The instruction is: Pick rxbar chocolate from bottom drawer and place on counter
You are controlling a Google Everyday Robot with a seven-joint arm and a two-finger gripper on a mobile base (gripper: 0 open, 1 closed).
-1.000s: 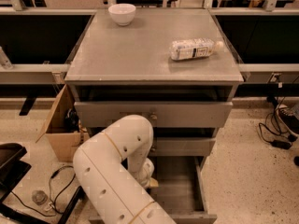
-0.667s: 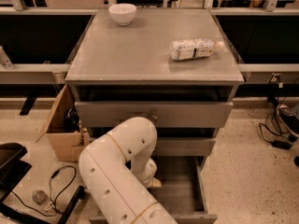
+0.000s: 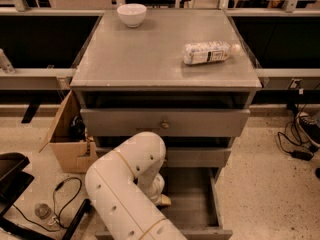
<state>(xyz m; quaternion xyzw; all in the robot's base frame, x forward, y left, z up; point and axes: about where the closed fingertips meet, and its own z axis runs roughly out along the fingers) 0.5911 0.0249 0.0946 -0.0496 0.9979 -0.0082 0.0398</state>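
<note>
The bottom drawer (image 3: 200, 209) is pulled open below the two shut upper drawers. Its plain grey floor shows at the right. My white arm (image 3: 130, 184) bends down into the drawer's left part. The gripper (image 3: 163, 200) is low inside the drawer, mostly hidden behind the arm; only a pale tip shows. The rxbar chocolate is hidden from view. The counter (image 3: 150, 54) is the grey top of the cabinet, above the arm.
A white bowl (image 3: 132, 14) stands at the counter's back left. A clear plastic bottle (image 3: 207, 52) lies on its side at the right. A cardboard box (image 3: 67, 134) stands left of the cabinet. Cables (image 3: 295, 144) lie on the floor at the right.
The arm's elbow has shifted slightly to the right while staying down in the bottom drawer. The bowl and bottle have not moved.
</note>
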